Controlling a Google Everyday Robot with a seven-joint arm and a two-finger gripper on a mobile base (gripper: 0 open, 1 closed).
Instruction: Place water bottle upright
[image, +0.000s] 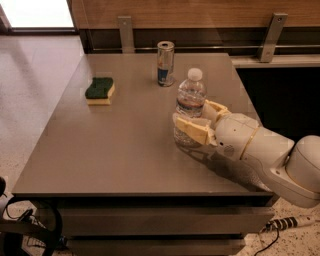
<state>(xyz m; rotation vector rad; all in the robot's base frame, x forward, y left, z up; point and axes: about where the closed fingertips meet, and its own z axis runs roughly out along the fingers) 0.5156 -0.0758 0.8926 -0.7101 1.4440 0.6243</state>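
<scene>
- A grey, flat-topped rectangular table (125, 145) is filling most of the camera view. Its front edge is running along the bottom, and its right edge is dropping off beside a dark gap. The widest bare stretch is lying across the left and front of the top.
- One white, rounded robot arm (270, 155) is reaching in from the lower right. It is lying low over the table's right front corner, with the wrist pointing left.
- Its single gripper (194, 116) is opening around the lower body of the bottle, one cream-coloured finger (192, 131) in front and the other behind.
- One clear ribbed plastic water bottle (190, 95), white-capped and banded in red and white, is standing upright on the table's right half, near the right edge.
- One slim silver-and-blue metal can (165, 63) is standing upright near the back edge, behind the bottle and apart from it.
- One yellow sponge with a green top (99, 90) is lying flat at the back left, well apart from both containers.
</scene>
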